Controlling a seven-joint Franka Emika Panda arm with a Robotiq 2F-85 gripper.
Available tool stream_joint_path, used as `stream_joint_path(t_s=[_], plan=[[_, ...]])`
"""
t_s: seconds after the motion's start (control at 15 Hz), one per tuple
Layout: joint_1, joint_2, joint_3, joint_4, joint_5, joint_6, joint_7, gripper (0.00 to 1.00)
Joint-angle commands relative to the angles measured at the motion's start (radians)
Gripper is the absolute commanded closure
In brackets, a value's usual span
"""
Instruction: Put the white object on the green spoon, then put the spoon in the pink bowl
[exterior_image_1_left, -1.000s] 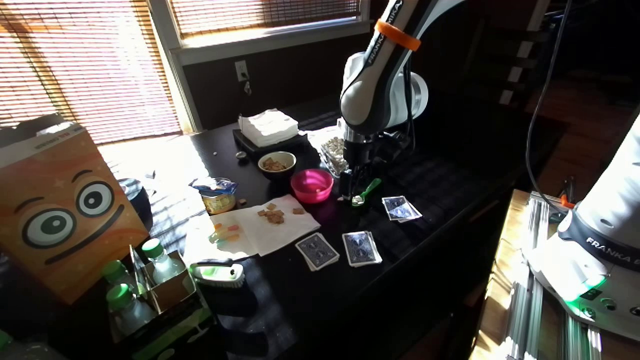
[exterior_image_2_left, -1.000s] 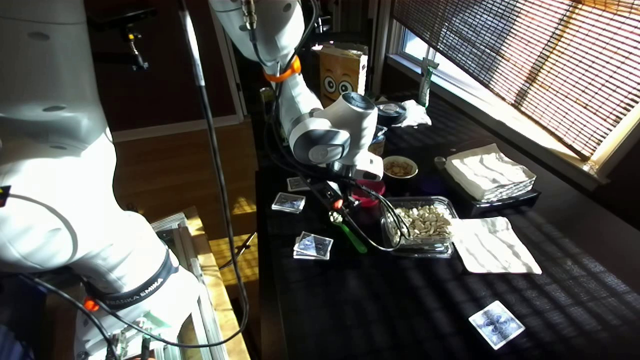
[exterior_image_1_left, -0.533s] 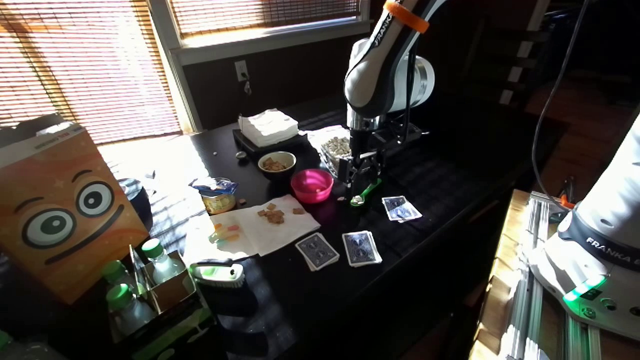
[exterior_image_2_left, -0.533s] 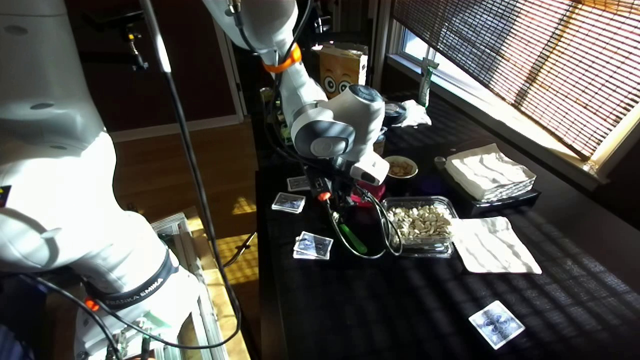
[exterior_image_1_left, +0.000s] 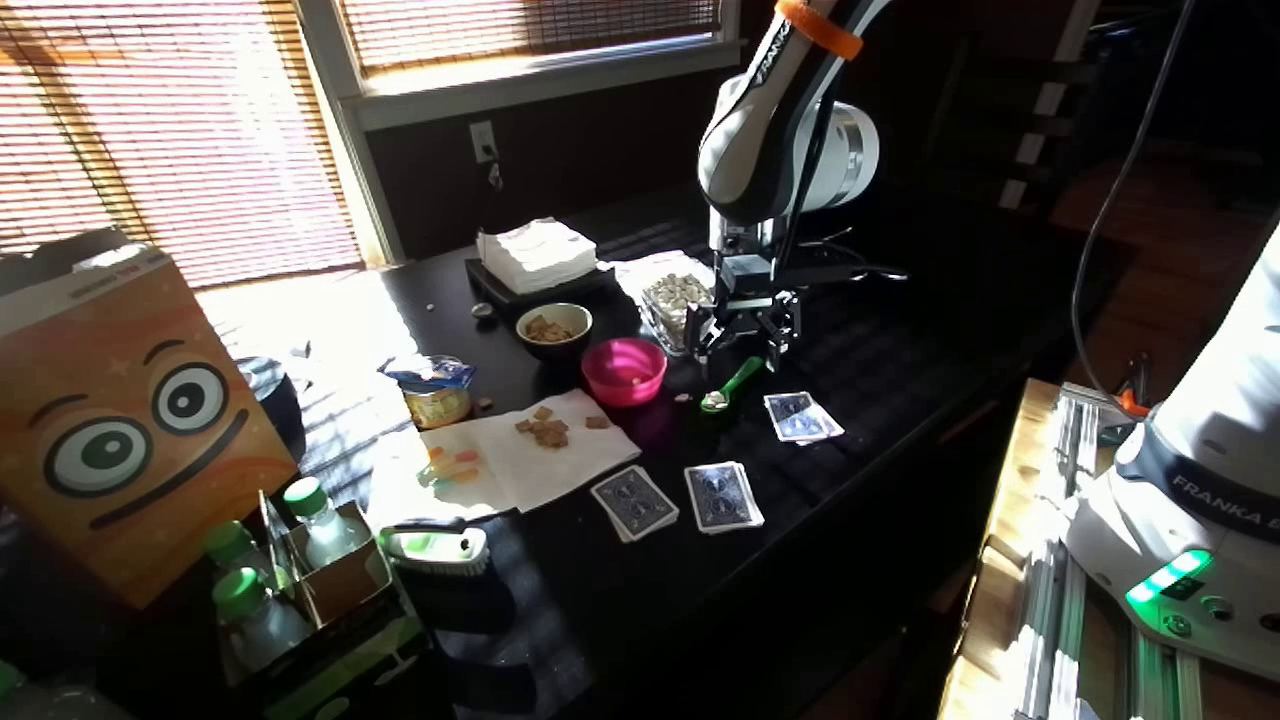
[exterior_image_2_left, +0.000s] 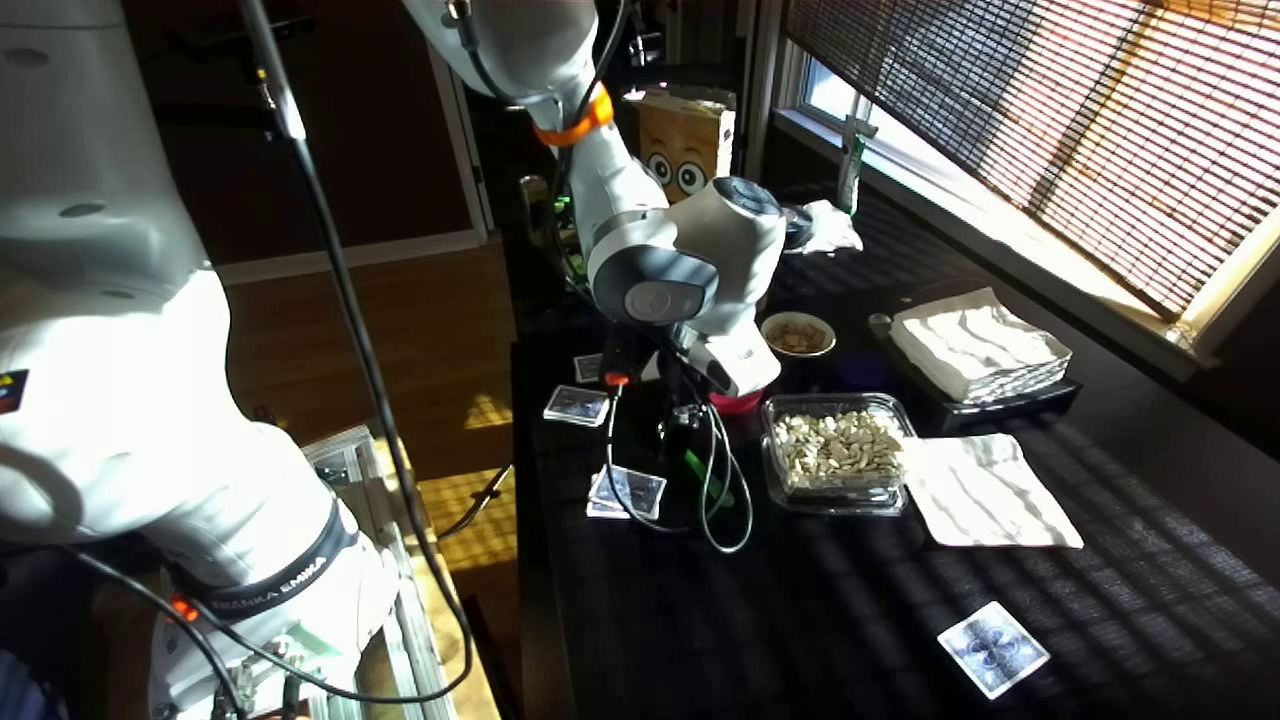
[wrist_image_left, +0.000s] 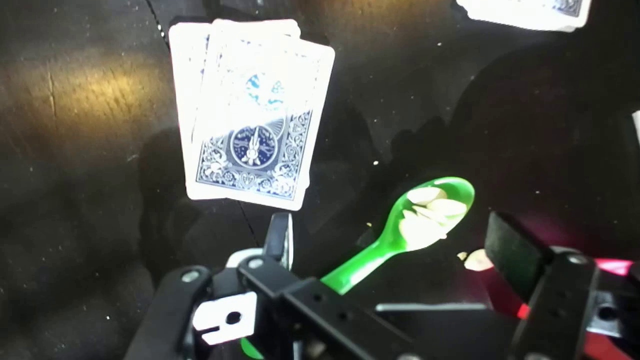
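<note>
Wrist view: seemingly past loading, with white seeds (wrist_image_left: 422, 230) in green spoon (wrist_image_left: 392, 240) and nothing in wide-spread gripper (wrist_image_left: 395, 243), next probably needing to clasp handle (wrist_image_left: 357, 270) and carry level to pink bowl (exterior_image_1_left: 612, 392), at spoon's nine o'clock in an exterior view.

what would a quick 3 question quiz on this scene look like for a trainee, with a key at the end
1. Multiple choice: what lies in the scoop of the green spoon? (a) playing cards (b) white pieces (c) napkins
2. True or false: the jaws are closed on the spoon.
3. Open: which step of the task is left?

Key
1: b.
2: False; the jaws stand wide open, and the spoon lies on the table below them.
3: Putting the loaded spoon in the pink bowl.
</note>
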Motion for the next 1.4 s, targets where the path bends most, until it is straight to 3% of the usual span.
stream_joint_path(t_s=[0.0, 0.53, 1.0, 1.33], plan=[[0.027, 0.016, -0.028, 0.015, 0.058, -0.006, 0.146, 0.00], [0.037, 0.065, -0.054, 0.037, 0.083, 0.075, 0.288, 0.00], [0.044, 0.115, -0.062, 0.071, 0.082, 0.094, 0.321, 0.01], [0.048, 0.132, -0.066, 0.086, 0.078, 0.091, 0.337, 0.41]])
